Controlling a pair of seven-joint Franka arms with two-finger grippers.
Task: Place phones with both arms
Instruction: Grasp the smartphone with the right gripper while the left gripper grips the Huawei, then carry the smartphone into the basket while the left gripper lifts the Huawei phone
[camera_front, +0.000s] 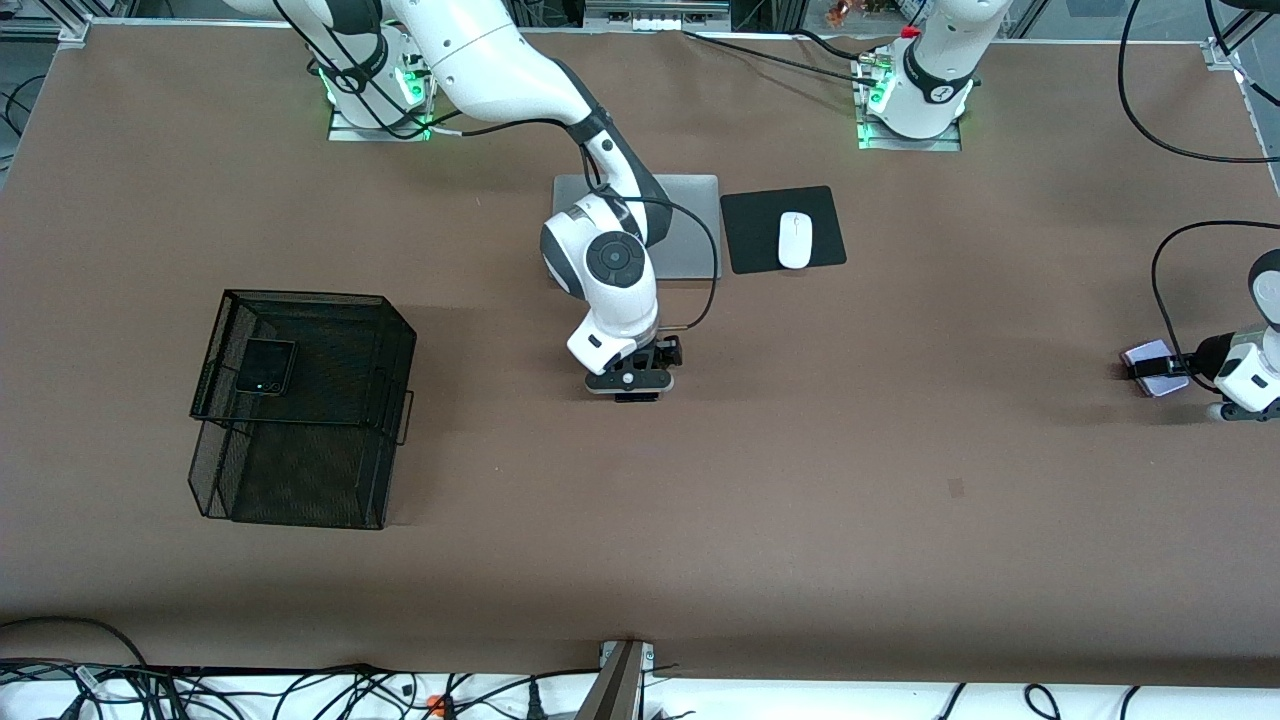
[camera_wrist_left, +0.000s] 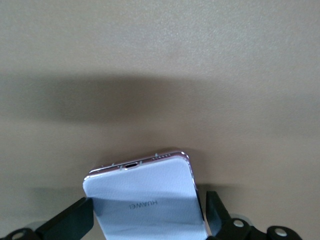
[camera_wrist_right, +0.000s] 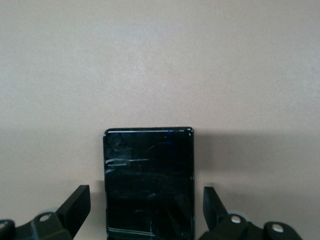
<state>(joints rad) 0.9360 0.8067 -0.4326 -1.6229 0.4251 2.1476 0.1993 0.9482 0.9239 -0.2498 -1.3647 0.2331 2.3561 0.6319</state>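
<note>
Straddling a long black slab phone (camera_wrist_right: 148, 182), the right gripper (camera_wrist_right: 147, 205) stands wide open over mid-table, fingers (camera_wrist_right: 75, 202) clear of both long edges; glossy, scuffed glass, long axis running straight out from the wrist. Left gripper (camera_wrist_left: 150, 215), likewise spread, brackets a pale lavender-white phone (camera_wrist_left: 145, 192) at the left arm's end of the table (camera_front: 900, 450), port edge pointing away, fingers right at its edges. Small squarish black phone (camera_front: 265, 367) lies in a black wire-mesh basket (camera_front: 300, 400), well apart toward the right arm's end.
</note>
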